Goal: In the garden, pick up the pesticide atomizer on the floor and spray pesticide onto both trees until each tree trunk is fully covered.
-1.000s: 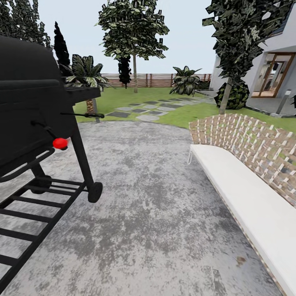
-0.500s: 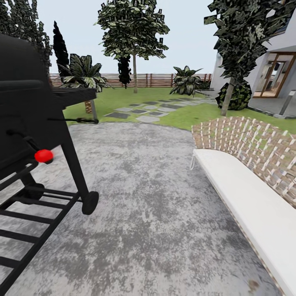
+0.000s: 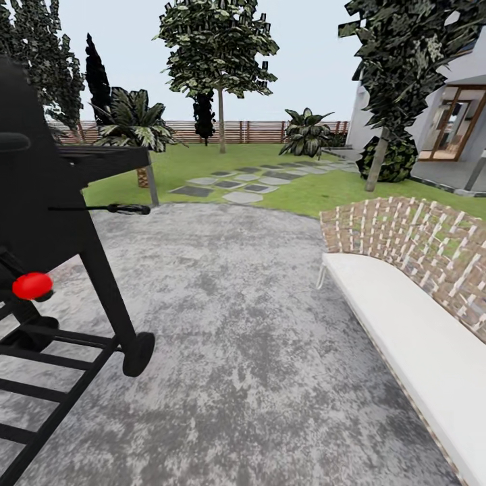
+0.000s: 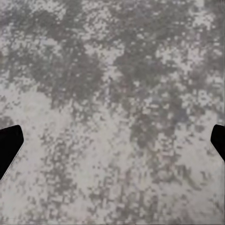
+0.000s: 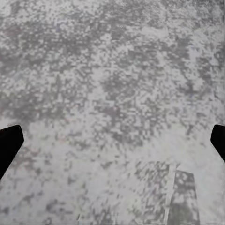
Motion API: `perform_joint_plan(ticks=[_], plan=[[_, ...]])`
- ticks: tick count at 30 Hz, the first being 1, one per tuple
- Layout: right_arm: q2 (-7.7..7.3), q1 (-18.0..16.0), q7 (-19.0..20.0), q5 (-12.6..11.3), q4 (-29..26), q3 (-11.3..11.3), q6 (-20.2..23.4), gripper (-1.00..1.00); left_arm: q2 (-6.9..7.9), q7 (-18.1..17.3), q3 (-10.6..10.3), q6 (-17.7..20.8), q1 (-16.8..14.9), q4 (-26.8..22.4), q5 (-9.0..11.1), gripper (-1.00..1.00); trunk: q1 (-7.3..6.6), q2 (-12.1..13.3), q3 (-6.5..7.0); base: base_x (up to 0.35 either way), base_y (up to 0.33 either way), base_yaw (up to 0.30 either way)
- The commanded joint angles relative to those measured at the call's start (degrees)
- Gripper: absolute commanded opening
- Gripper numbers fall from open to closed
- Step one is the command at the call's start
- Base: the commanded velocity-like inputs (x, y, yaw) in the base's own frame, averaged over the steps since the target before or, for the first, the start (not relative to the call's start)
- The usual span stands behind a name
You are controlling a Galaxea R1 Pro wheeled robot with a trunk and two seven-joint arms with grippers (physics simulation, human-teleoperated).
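The robot stands on a mottled grey patio (image 3: pixel 256 324), between a black grill (image 3: pixel 47 223) on its left and a white bench (image 3: pixel 405 337) with a woven back on its right. The pesticide atomizer cannot be found in these pictures, so I cannot say which arm is nearer to it or how its long axis lies.

What decides the coming move is the way to the garden. The lawn (image 3: pixel 310 192) begins straight ahead, beyond the far edge of the patio, with grey paving slabs (image 3: pixel 233 183) crossing it and a brown fence (image 3: pixel 263 131) behind. One tree trunk (image 3: pixel 221 121) stands far ahead, near the fence. Another trunk (image 3: pixel 375 162) leans ahead to the right, beside a dark bush near the house (image 3: pixel 459 115).

The left tool (image 4: pixel 112 143) looks down at bare pavement; its two dark fingertips (image 4: pixel 8 145) sit at opposite edges of the picture, so it is spread wide and holds nothing. The right tool (image 5: pixel 112 143) is spread in the same way, also over pavement. My judgement is that driving forward onto the grass comes first, and the search for the atomizer after that.
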Motion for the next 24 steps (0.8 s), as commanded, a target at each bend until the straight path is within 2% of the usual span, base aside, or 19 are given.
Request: perform_joint_plan(ticks=[1, 15, 24], plan=[[0.03, 0.0, 0.0, -0.03, 0.03, 0.0, -0.21, 1.0, -0.01, 0.0, 0.0, 0.0, 0.0, -0.02, 0.0, 1.0, 0.0, 0.0, 0.0, 0.34, 0.0, 0.0], [0.08, 0.0, -0.08, -0.07, -0.1, 0.0, -0.55, 1.0, 0.3, 0.0, 0.0, 0.09, 0.0, -0.01, 0.0, 1.0, 0.0, 0.0, 0.0, 0.34, 0.0, -0.002], [0.08, 0.0, -0.09, -0.07, -0.1, 0.0, -0.55, 1.0, 0.23, 0.0, 0.0, 0.09, 0.0, 0.04, 0.0, 1.0, 0.0, 0.0, 0.0, 0.328, -0.084, -0.219]])
